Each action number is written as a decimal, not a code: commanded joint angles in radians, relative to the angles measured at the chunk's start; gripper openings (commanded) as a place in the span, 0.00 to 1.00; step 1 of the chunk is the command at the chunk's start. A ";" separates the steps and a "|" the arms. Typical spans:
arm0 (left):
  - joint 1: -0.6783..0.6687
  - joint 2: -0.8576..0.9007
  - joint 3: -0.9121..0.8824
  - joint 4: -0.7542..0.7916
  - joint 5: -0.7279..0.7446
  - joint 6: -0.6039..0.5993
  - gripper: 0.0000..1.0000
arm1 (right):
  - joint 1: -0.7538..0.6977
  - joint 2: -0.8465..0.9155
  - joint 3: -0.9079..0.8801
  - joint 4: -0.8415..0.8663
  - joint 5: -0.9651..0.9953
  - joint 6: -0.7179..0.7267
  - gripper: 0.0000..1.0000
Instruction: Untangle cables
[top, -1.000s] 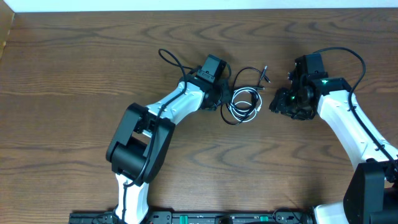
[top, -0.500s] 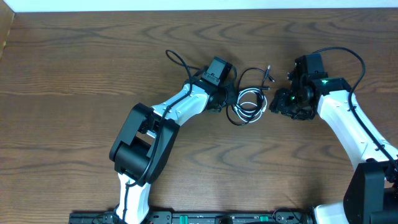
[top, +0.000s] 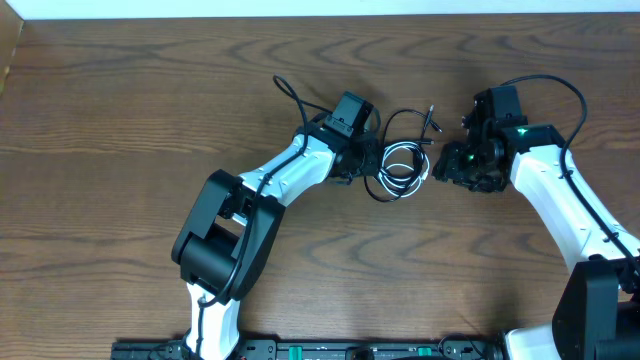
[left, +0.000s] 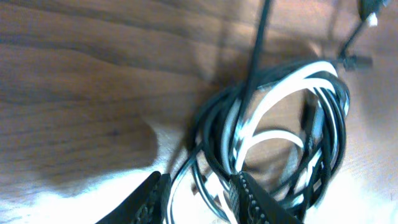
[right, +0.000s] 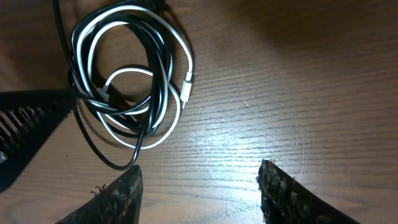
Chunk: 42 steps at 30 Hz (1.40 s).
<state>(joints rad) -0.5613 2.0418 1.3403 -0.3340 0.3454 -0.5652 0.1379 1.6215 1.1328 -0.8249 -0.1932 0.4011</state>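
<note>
**Cables** (top: 398, 168): two thin cords wound together into one flat, roughly round coil of overlapping loops.
- **White cable** (left: 273, 88): smooth and glossy. Its slim straight plug (right: 188, 79) lies lengthwise along the coil's rim.
- **Black cable** (left: 258, 50): equally thin. One free length arcs out of the coil toward the far edge of the surface and ends in a small plug (top: 430, 121) that points away from the arms.

**Location:** flat on the surface (top: 120, 120), dark brown wood with a wavy grain, between the two hands.

**Left hand** (left: 198, 199): its dark ridged fingers (left: 146, 202) stand part-way apart, astride several black and white strands at the coil's edge. Cannot tell whether they pinch the strands.

**Right hand** (right: 202, 193): its fingers (right: 283, 193) are part-way apart just beside the coil, with only bare wood between them.
</note>
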 joint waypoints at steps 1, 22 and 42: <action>-0.016 -0.019 -0.011 0.037 -0.093 -0.096 0.37 | -0.005 0.000 -0.003 0.001 0.003 -0.013 0.55; -0.085 0.015 -0.011 0.069 -0.163 -0.290 0.31 | -0.005 0.000 -0.003 -0.021 0.003 -0.014 0.55; -0.082 -0.001 -0.010 0.066 -0.170 -0.049 0.08 | -0.005 0.000 -0.003 -0.011 -0.022 -0.047 0.54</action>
<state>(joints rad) -0.6556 2.0750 1.3357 -0.2497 0.1852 -0.7761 0.1379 1.6215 1.1328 -0.8436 -0.1932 0.3973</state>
